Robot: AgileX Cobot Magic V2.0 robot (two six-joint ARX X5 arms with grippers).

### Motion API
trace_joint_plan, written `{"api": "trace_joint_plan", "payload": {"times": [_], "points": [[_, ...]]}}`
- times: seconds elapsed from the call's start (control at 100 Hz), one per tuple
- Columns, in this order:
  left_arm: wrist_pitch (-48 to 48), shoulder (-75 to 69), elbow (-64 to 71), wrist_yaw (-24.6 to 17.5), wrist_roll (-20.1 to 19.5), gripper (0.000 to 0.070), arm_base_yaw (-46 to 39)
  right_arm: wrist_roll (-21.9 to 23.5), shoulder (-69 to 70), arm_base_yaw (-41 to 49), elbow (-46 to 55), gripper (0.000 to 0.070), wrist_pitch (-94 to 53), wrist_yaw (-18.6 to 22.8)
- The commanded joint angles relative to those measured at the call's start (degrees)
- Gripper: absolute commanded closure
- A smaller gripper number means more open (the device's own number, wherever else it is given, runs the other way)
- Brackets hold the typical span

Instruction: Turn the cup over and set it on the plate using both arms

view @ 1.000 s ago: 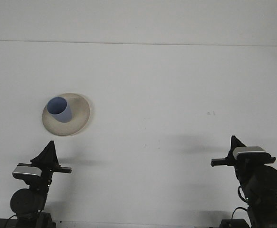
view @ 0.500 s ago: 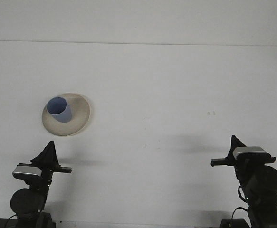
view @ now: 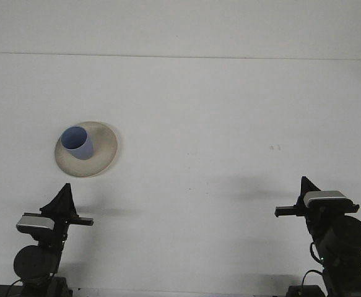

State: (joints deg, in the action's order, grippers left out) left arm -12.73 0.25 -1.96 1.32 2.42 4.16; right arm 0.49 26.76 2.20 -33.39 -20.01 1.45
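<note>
Nothing is moving since the earlier frames. One blue cup (view: 77, 143) is standing mouth-up on one cream plate (view: 103, 148), at ten o'clock on the white bench (view: 230, 124). It looks light, rigid, smooth; gripping the wall near its rim seems best. Two hands, left hand (view: 61, 201) and right hand (view: 304, 193), are idling at seven and five o'clock; they are far apart.

Both arm bases — cut off below

A: What else is out there?
B: A white table (view: 230, 124), with a seam toward twelve o'clock.
A: Anything at three o'clock?
B: Small dark specks (view: 274, 147), possibly scuffs.
</note>
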Motion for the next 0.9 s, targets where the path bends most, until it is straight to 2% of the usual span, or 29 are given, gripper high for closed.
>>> {"api": "trace_joint_plan", "payload": {"times": [0.0,0.34,0.59,0.77,0.89], "points": [[-0.55,-0.07,1.14,0.02,-0.39,0.0688,-0.02,0.98,0.17,0.09,-0.68,0.0700,0.74,0.02],[-0.55,-0.07,1.14,0.02,-0.42,0.0688,-0.02,0.96,-5.70,-0.07,1.03,0.0700,1.20,0.00],[-0.55,-0.07,1.14,0.02,-0.39,0.0688,-0.02,0.98,-17.88,-0.09,13.14,0.0700,10.56,0.02],[-0.55,-0.07,1.14,0.02,-0.39,0.0688,-0.02,1.05,-26.71,-0.09,20.83,0.0700,11.15,0.00],[-0.52,-0.07,1.14,0.02,-0.39,0.0688,-0.02,1.29,-26.69,-0.42,23.91,0.0700,12.24,0.00]]}}
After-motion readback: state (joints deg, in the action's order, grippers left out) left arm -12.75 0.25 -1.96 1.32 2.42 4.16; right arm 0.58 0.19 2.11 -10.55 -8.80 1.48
